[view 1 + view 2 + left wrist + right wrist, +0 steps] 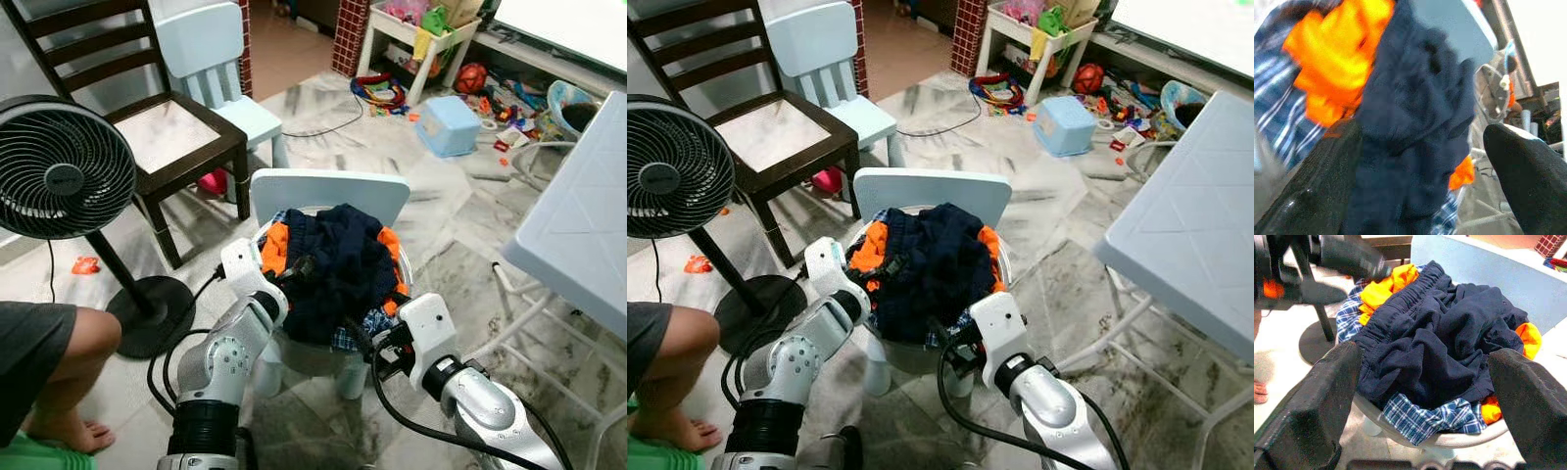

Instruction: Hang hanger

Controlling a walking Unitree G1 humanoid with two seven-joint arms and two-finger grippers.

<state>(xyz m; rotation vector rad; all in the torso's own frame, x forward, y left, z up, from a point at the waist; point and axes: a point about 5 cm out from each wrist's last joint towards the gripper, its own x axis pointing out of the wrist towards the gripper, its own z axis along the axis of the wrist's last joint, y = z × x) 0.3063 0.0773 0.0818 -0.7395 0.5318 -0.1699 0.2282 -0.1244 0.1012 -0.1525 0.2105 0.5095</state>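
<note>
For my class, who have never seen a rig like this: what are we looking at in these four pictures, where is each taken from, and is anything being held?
A humanoid robot stands over a basket of laundry set on a small chair. Two pictures come from cameras in its head, looking down; the other two from cameras on its wrists, looking along each gripper's black fingers. The left gripper reaches onto the dark blue garment on top of the pile; the right gripper is open just before the basket's near rim. Neither has closed on anything. Orange cloth and a blue checked cloth lie beneath. A fan stands to the left, and a person's leg shows.
</note>
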